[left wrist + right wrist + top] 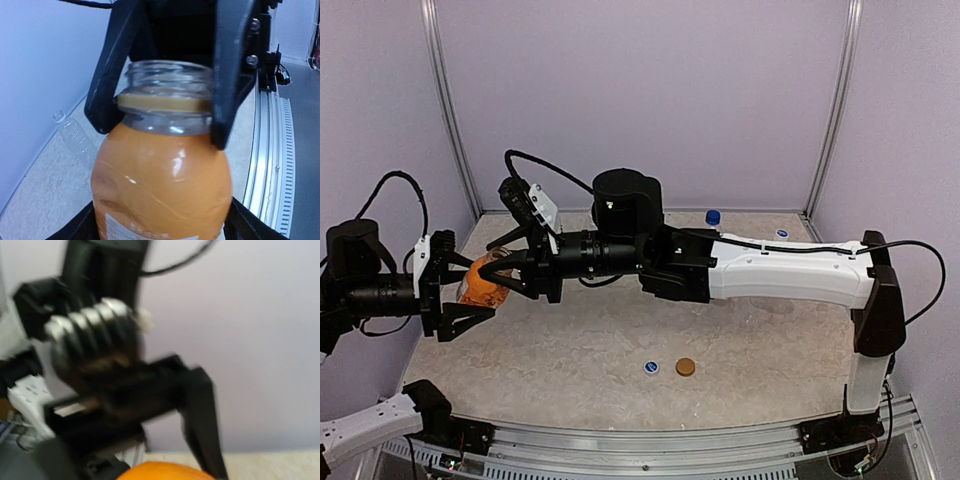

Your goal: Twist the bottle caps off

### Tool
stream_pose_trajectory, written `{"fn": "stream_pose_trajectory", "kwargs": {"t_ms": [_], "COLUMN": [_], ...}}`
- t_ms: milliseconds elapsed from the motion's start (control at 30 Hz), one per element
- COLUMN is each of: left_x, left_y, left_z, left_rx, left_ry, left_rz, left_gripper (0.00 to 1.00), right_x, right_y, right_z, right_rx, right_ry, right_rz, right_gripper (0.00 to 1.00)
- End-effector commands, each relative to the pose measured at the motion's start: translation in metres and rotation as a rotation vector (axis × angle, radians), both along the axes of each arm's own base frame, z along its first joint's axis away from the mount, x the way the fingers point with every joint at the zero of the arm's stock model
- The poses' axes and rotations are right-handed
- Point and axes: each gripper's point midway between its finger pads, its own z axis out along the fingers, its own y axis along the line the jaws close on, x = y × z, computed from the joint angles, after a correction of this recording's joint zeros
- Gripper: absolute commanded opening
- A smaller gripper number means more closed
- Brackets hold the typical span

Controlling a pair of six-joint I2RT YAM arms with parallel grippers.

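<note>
Right claw (pixel 161 134) grips open bottle (pixel 160 185) neck; the bottle's body is orange.

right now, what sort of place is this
Probably a lab robot test cell: plain lilac wall panels in metal posts, a stone-patterned tabletop, and an aluminium mounting rail at its near edge.

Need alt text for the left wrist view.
An uncapped orange bottle fills the frame, the right arm's black fingers pinching its open threaded neck. A clear bottle sits on the table by the wall at left.
</note>
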Motion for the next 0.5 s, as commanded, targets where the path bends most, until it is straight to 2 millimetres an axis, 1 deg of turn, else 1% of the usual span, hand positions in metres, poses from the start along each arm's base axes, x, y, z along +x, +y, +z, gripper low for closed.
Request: {"fn": "stream_pose_trajectory", "kwargs": {"t_ms": [0, 67, 167, 200, 233, 267, 367, 400, 433, 467], "left_x": [-0.006, -0.005, -0.005, -0.005, -0.005, -0.004, 0.004, 0.009, 0.014, 0.019], "left_y": [-0.003, -0.003, -0.002, -0.002, -0.001, 0.0, 0.006, 0.009, 0.013, 0.018], "left_z": [0.002, 0.002, 0.0, -0.001, -0.002, -0.003, -0.003, -0.003, -0.002, -0.002], "left_rx": [-0.033, -0.034, -0.029, -0.026, -0.025, -0.026, -0.064, -0.082, -0.116, -0.15], "left_ry": [-0.013, -0.013, -0.012, -0.01, -0.009, -0.005, 0.014, 0.025, 0.047, 0.059], "left_rz": [-0.027, -0.026, -0.02, -0.017, -0.012, -0.004, 0.069, 0.104, 0.153, 0.204], "left_gripper": [0.83, 0.85, 0.91, 0.94, 0.98, 0.99, 0.99, 0.99, 0.99, 0.99], "right_x": [0.027, 0.028, 0.032, 0.037, 0.044, 0.054, 0.101, 0.116, 0.13, 0.142], "right_y": [-0.008, -0.007, -0.008, -0.008, -0.009, -0.01, -0.021, -0.026, -0.033, -0.038], "right_z": [-0.005, -0.006, -0.007, -0.007, -0.009, -0.012, -0.043, -0.056, -0.076, -0.089], "right_rx": [-0.051, -0.058, -0.066, -0.074, -0.094, -0.121, -0.274, -0.336, -0.423, -0.477], "right_ry": [-0.003, 0.002, 0.007, 0.004, 0.002, 0.0, -0.009, -0.016, -0.018, -0.026], "right_rz": [-0.108, -0.113, -0.14, -0.164, -0.204, -0.254, -0.493, -0.574, -0.641, -0.694], "right_gripper": [0.0, 0.0, 0.0, 0.0, 0.0, 0.0, 0.0, 0.0, 0.0, 0.0]}}
